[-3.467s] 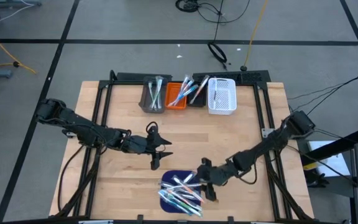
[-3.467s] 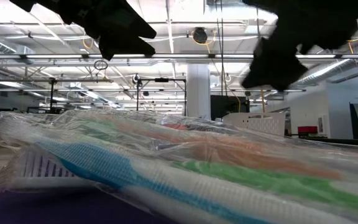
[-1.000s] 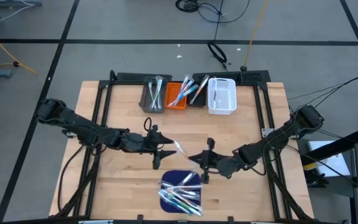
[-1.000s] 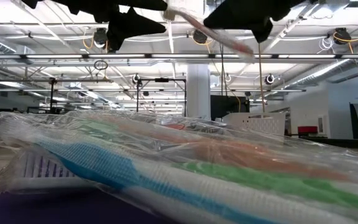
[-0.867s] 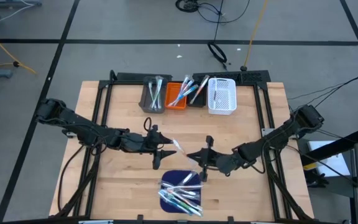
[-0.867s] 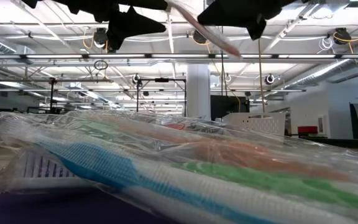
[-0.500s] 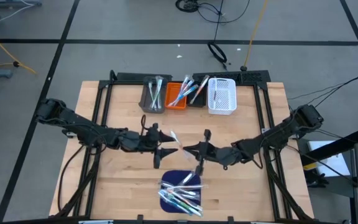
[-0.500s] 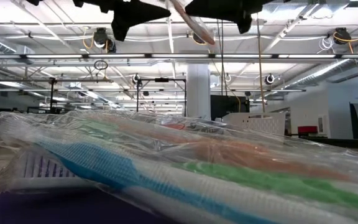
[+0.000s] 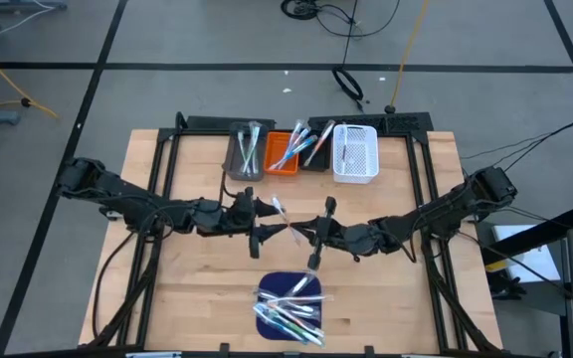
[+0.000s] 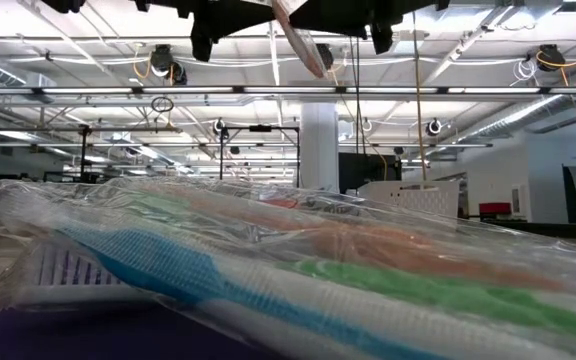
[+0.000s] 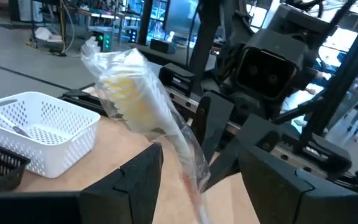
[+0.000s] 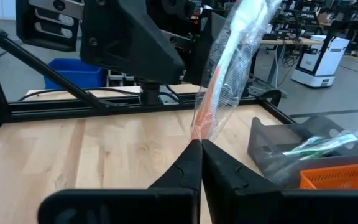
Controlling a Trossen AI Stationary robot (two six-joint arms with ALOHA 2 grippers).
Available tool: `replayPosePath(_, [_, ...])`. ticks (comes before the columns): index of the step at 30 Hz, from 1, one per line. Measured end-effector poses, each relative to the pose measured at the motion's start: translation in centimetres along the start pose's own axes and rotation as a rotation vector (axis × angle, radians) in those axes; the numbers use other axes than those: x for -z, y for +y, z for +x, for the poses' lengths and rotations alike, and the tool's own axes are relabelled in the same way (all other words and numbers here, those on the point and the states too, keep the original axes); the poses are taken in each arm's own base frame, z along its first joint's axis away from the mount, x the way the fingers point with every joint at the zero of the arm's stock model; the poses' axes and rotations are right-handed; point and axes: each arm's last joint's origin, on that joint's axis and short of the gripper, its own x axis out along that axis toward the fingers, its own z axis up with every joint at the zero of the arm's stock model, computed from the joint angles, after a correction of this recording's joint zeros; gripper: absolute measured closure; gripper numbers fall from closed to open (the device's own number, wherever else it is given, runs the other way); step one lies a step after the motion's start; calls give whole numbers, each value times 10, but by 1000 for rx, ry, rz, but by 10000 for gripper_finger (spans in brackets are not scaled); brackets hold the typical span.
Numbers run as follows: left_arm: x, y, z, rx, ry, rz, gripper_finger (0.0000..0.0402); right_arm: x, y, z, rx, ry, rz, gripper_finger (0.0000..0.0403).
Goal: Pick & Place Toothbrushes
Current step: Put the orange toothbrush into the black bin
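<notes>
Right gripper [image 9: 301, 235]: above the middle of the table [image 9: 406, 298]; fingers [image 12: 191, 163] pressed together on the handle of one wrapped toothbrush [image 12: 229, 62], which slants up from them.
Left gripper [image 9: 267, 225]: facing the right one at the table's middle; fingers [image 11: 143, 174] spread apart on either side of the same toothbrush [image 11: 148, 106], not closed on it.
Held toothbrush: in clear wrap, orange handle, off the table between the two grippers [image 9: 281, 213].
Loose toothbrushes [image 9: 288, 303]: a wrapped pile on the dark blue mat [image 9: 270, 283] near the table's front edge, centre.
Bins: a row along the back edge; grey bin [image 9: 245, 151] and orange bin [image 9: 285, 153] hold toothbrushes, then a black bin [image 9: 317, 149] and a white basket [image 9: 355, 154].
</notes>
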Motion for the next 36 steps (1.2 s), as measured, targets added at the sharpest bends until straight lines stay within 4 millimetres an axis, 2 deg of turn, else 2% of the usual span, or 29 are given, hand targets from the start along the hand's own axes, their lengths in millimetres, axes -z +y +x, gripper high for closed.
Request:
replayPosePath(4, [4, 5, 6, -13, -3, -9, 227, 0, -4, 2, 13, 0, -3, 403])
replayPosePath(11, [12, 13, 15, -31, 12, -21, 365, 1, -6, 4, 20, 12, -17, 403])
replayPosePath(13, [13, 13, 15, -32, 16, -20, 388, 2, -6, 4, 22, 21, -36, 403])
replayPosePath(24, [12, 15, 15, -41, 15, -11, 394, 8, -6, 3, 21, 75, -94, 396])
replayPosePath(30, [9, 21, 16, -64, 2, -13, 394, 15, -7, 2, 23, 143, -119, 347])
replayPosePath(36, [1, 44, 21, -95, -8, -27, 394, 28, -5, -2, -17, 263, -66, 293])
